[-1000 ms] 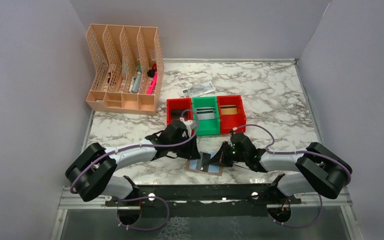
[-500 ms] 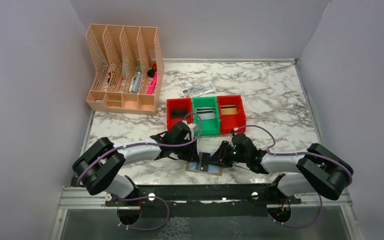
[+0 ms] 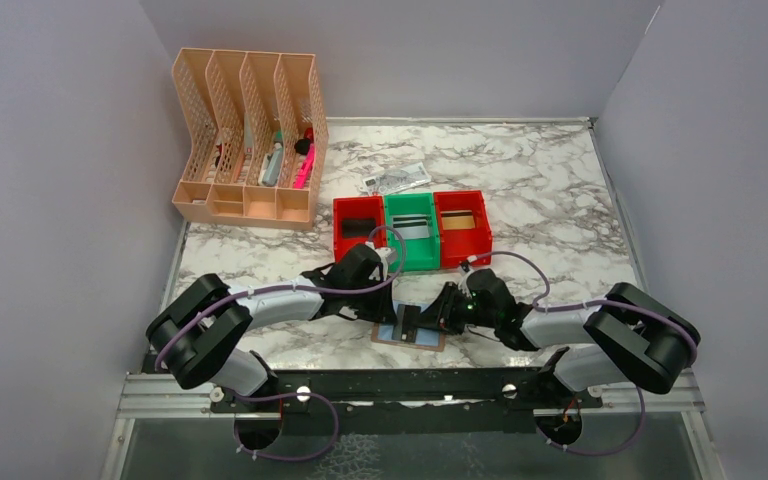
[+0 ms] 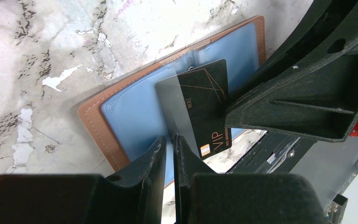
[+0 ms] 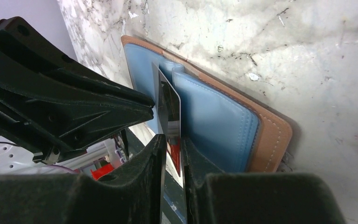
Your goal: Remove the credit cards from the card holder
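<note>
Black "VIP" credit card (image 4: 205,100) over open card holder (image 4: 130,116)

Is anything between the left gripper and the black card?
Nothing visible. The left gripper pinches the black card by its edge, over the card holder; the right gripper flanks the same card from the opposite side.

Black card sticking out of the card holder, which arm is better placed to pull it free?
Left, probably: the left gripper has its jaws closed on the black card; whether the right gripper, also straddling it, grips is unclear.
</note>
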You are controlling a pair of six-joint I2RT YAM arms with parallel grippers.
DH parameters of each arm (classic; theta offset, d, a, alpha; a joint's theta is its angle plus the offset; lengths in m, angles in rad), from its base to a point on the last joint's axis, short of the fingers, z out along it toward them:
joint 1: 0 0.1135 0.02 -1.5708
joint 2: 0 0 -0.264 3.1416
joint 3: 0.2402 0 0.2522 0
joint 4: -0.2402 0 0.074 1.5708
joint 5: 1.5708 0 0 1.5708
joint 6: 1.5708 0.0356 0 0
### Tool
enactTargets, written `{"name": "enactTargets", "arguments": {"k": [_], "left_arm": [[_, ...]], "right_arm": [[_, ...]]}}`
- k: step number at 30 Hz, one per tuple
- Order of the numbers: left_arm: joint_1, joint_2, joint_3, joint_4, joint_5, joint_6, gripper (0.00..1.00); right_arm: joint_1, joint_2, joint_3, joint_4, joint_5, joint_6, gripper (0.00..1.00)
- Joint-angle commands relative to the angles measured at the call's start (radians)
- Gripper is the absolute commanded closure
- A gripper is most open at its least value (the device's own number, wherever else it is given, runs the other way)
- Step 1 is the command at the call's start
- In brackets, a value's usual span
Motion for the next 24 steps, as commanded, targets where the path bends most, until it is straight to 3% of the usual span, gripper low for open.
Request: {"name": "enactTargets", "arguments": {"k": [1,4,8,13,24], "left_arm": [[-0.011,0.021,0.002,-0.031,-0.040,0.018,0.84],[-0.011,0.023,0.009,-0.031,-0.038,0.019,0.85],[-0.011,0.024,0.011,-0.031,-0.037,0.022,0.87],[-0.012,0.023,0.010,-0.032,-0.035,0.020,0.88],[-0.014,0.013,0.015,-0.032,-0.039,0.021,0.88]], "right_arm": [[-0.004,0.015,0.011,0.027,-0.016,-0.008,0.77],[-0.004,0.044,0.003,0.079,-0.037,0.001,0.77],[-0.004,0.068,-0.074,0.292,-0.036,0.072,0.78],[-0.004,0.075,-0.067,0.333,-0.066,0.054,0.85],[-0.005,0.082,0.009,0.119,-0.046,0.005,0.87]]}}
